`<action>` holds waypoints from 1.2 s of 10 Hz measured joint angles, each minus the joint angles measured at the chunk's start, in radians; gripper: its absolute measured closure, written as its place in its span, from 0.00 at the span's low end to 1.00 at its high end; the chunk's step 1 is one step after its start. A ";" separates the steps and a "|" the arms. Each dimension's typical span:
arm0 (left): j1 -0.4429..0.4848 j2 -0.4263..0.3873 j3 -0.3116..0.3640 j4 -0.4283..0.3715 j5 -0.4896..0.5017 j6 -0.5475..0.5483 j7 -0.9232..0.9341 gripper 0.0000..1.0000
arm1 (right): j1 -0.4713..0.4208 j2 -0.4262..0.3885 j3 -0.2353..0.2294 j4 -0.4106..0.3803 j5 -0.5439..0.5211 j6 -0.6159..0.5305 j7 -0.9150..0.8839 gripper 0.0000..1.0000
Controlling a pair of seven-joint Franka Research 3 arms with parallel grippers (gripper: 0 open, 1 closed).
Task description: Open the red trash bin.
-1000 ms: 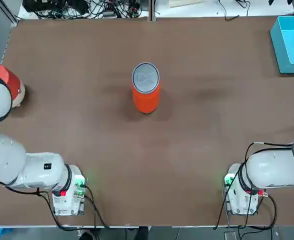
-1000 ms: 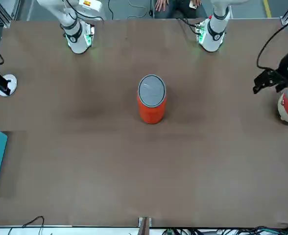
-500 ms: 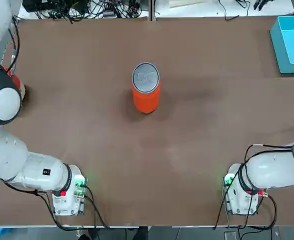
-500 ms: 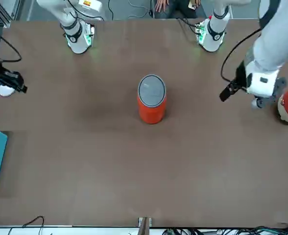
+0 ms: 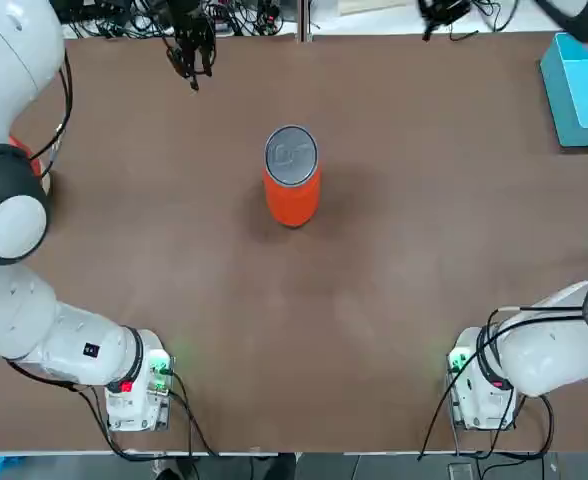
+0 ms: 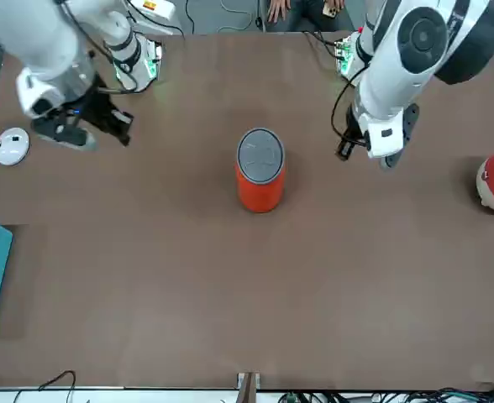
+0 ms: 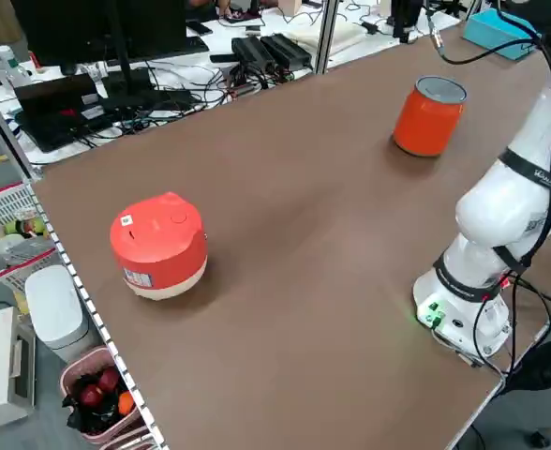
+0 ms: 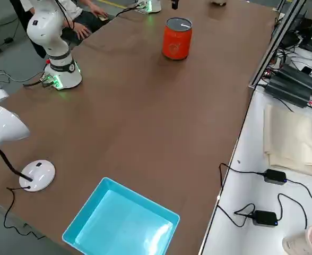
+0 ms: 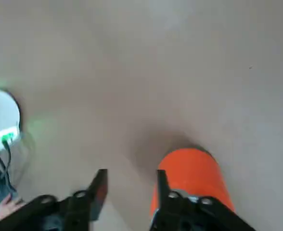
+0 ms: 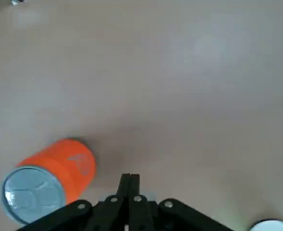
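Left gripper [image 5: 189, 65], fingers apart, is hanging near the table's far edge in the top view, well apart from the red trash bin [image 5: 292, 188] standing mid-table, lid shut. Front view is showing the right gripper [image 6: 117, 126] away from the bin; its wrist view shows fingers [image 10: 130, 185] pressed together.

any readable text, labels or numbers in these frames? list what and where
None can be read.
Red-and-white rounded object: white sticker on top, label low on its side, both too small.
Left arm base: small dark label, unreadable.
Red trash bin: faint embossed mark on the lid and one on its side, neither legible.
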 joint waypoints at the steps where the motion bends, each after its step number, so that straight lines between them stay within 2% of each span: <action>1: 0.000 0.000 -0.020 -0.033 -0.012 0.056 -0.120 0.74 | 0.063 0.005 0.001 -0.038 0.001 0.062 0.081 0.99; 2: 0.000 0.001 -0.046 -0.080 -0.012 0.143 -0.256 0.90 | 0.120 0.011 0.002 -0.075 0.001 0.111 0.145 0.99; 3: 0.000 0.003 -0.076 -0.132 -0.012 0.227 -0.368 0.99 | 0.174 0.019 0.002 -0.106 0.001 0.156 0.204 0.99; 5: -0.013 0.005 -0.125 -0.204 -0.012 0.309 -0.518 0.99 | 0.262 0.066 0.002 -0.140 0.001 0.244 0.320 0.99; 6: -0.036 0.006 -0.133 -0.237 -0.012 0.350 -0.567 0.99 | 0.293 0.101 0.002 -0.142 0.001 0.270 0.353 0.99; 9: -0.076 0.023 -0.135 -0.343 -0.007 0.570 -0.654 0.99 | 0.351 0.183 0.001 -0.143 0.001 0.361 0.442 0.99; 12: -0.070 0.058 -0.129 -0.354 0.016 0.609 -0.656 0.99 | 0.377 0.236 0.001 -0.143 0.001 0.436 0.483 0.99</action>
